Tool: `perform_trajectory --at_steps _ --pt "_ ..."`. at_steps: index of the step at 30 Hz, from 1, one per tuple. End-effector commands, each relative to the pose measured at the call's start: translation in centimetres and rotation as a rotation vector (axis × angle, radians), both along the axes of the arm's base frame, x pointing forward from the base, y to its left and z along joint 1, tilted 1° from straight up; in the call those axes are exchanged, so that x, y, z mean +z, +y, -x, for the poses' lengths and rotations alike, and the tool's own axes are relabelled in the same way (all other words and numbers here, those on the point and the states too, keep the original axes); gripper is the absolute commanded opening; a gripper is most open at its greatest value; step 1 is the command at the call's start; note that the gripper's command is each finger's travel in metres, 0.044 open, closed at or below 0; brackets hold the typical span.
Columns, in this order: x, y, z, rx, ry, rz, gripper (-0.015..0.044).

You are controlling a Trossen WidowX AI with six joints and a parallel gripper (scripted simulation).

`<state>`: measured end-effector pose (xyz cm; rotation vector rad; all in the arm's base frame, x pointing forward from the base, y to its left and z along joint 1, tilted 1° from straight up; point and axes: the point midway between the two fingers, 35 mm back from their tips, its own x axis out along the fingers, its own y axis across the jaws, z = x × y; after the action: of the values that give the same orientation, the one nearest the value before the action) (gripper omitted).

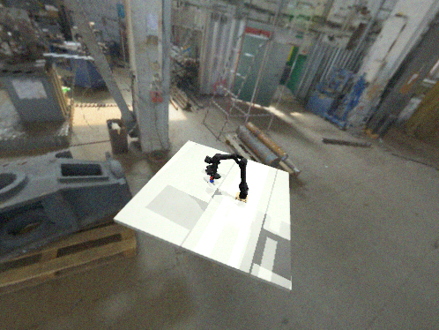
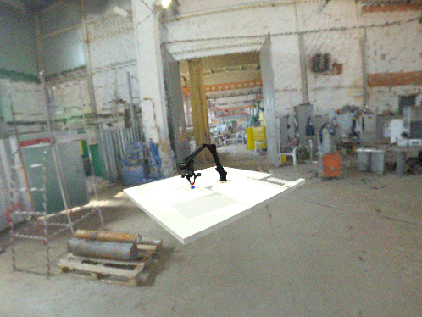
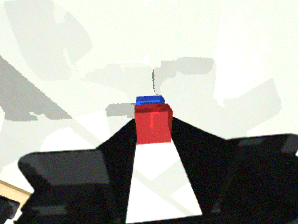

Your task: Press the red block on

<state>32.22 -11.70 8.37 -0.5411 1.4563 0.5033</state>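
pale tabletop (image 1: 167, 176) (image 2: 220, 220) bore the blue block (image 1: 212, 181) (image 2: 192, 187) (image 3: 150, 100); gripper (image 1: 212, 177) (image 2: 192, 182) (image 3: 152, 121) pinched the red block (image 1: 212, 178) (image 2: 192, 184) (image 3: 153, 126) above it, alignment nearly achieved, seating unconfirmed.

1 white tabletop (image 1: 167, 225) (image 2: 203, 225) (image 3: 250, 30) carries 1 blue block (image 1: 212, 181) (image 2: 192, 187) (image 3: 150, 100) and the arm's base (image 1: 238, 199) (image 2: 219, 181).

This is a big old workshop. Rusty round metal pipes (image 1: 260, 143) (image 2: 103, 247) lie on a wooden pallet. There is a tall dirty white wall (image 2: 285, 63) with peeling paint, and a large grey metal machine part (image 1: 57, 194) on a brown wooden pallet (image 1: 88, 253).
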Motion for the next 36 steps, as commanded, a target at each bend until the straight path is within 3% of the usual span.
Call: perform_trajectory --at_steps 1,35,36 --pt "-0.6 0.0 0.1 0.003 0.003 0.002 0.0000" --pt "-1.7 -0.1 0.0 0.000 0.002 -0.001 0.0000" --pt "-1.7 -0.1 0.0 0.000 0.002 -0.001 0.0026"
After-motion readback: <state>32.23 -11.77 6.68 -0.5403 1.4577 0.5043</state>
